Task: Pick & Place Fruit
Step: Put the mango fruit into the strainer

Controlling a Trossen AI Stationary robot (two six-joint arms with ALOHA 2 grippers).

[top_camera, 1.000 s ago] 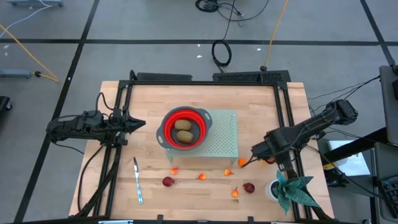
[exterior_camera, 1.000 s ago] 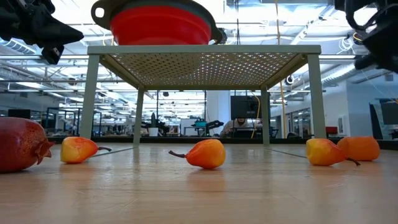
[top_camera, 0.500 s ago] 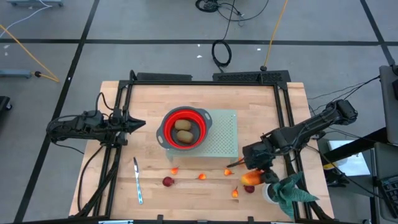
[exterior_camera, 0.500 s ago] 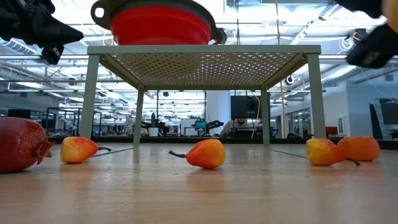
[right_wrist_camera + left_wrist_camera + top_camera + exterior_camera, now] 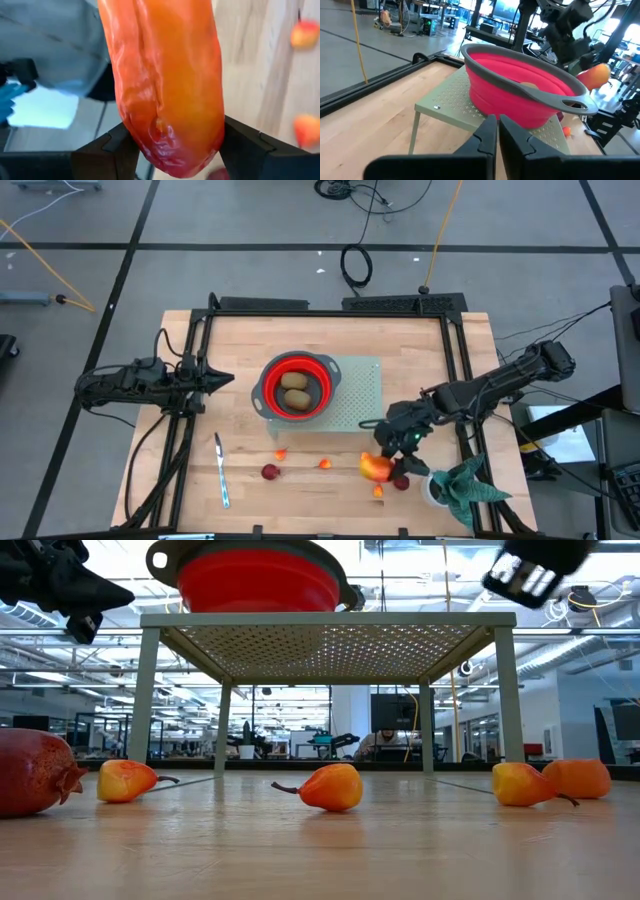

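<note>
The tabletop [image 5: 200,490] carries a green perforated stand [image 5: 360,405] at its centre; all positions below are given relative to this stand.

A red bowl [image 5: 294,388] sits on the stand, overhanging its left edge. Two kiwis [image 5: 295,389] lie side by side inside the bowl.

The left arm waits well to the left of the stand. The left claw [image 5: 222,379] points toward the bowl with its fingers together and nothing between them.

The right arm reaches in from the right of the stand. The right claw [image 5: 385,463] is just off the stand's near right corner, above the tabletop. It is clamped on the long red-orange fruit [image 5: 376,468]. In the right wrist view the fruit [image 5: 167,85] fills the gap between the two fingers [image 5: 107,150], one finger pressed on each side, with the fruit standing out beyond the fingertips.

A knife [image 5: 221,470] lies to the near left of the stand.

Dark red fruit: one [image 5: 270,472] lies in front of the stand's left corner, one [image 5: 401,482] just beside the claw.

Small orange fruit: three pieces [image 5: 325,464] lie along the stand's near edge.
</note>
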